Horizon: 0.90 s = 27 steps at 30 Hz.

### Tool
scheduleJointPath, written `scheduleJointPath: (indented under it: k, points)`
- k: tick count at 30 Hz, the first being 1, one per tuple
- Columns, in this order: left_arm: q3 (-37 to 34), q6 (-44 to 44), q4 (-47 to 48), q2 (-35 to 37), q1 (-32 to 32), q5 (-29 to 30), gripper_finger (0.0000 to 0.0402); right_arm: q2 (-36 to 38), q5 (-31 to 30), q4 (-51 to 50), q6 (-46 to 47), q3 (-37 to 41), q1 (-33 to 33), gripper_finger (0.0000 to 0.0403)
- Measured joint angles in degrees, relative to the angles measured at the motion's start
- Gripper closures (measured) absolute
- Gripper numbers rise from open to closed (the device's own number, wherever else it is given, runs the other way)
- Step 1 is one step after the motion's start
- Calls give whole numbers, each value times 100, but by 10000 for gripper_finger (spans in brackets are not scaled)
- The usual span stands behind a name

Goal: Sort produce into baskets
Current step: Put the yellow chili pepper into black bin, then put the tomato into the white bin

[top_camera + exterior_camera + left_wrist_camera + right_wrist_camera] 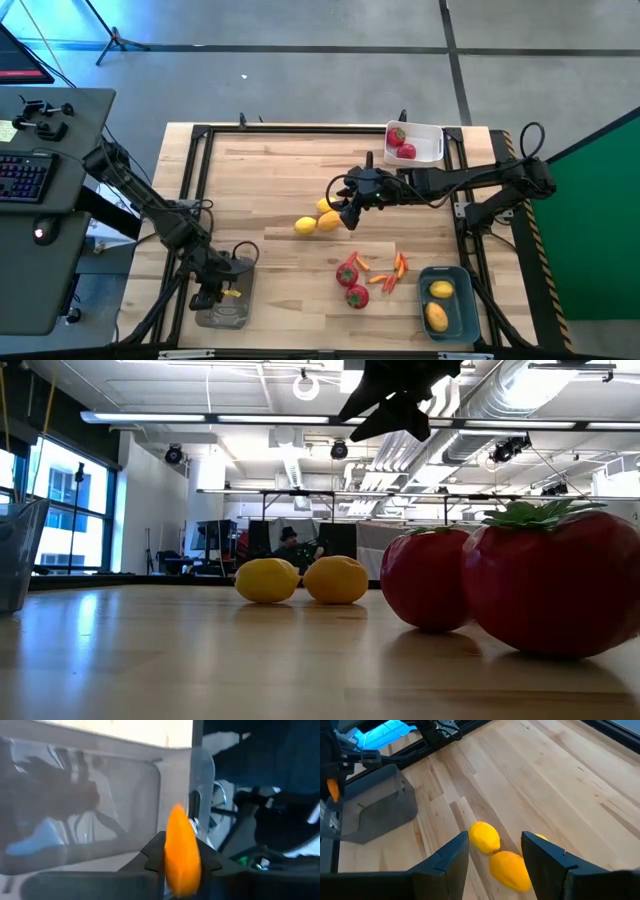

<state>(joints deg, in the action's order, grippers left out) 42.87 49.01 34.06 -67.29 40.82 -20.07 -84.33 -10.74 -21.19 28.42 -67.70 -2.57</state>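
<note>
Three lemons (321, 216) cluster mid-counter, touching or nearly so. Right pincer (348, 213) hangs just above their right edge, fingers (451, 857) part open, nothing between them. In the right wrist view two lemons sit in the gap between the fingers and a third peeks out behind the other finger.

Left pincer (221, 293) is at the near left corner, over the flat grey basket (224, 312), clamped on a thin orange pepper (182, 851). Pepper sticks out past the fingertips, above the grey basket's floor; it doesn't touch.

White basket (431, 146) at the far right edge holds two red fruits with green tops (401, 142). Blue-teal basket (459, 310) at the near right corner holds two lemons (438, 303).

Loose on the wooden counter (270, 180), between the lemon cluster and the blue-teal basket: two red fruits (351, 281) bunched together, several orange-red peppers (389, 271) scattered just right of them.

Low view: two lemons (301, 580) side by side, two red fruits (515, 586) close to the lens on the right, a person far behind in the room.
</note>
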Motion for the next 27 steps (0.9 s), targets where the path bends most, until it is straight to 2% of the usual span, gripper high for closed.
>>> scheduleJointPath:
  k: [3, 10, 20, 27]
  points:
    - [0, 41, -94, -44, -36, -239, 328, 0, 0, 2, -22, 0, 0, 232]
    - [2, 30, -165, 86, -44, -185, 289, 0, 0, 2, -108, 0, 0, 232]
    - [99, -8, -194, 653, -436, -170, 287, 0, 50, 2, -169, 0, -11, 232]
    - [279, -173, -209, 1170, -1260, -126, 297, 0, 66, 2, -341, 0, -11, 237]
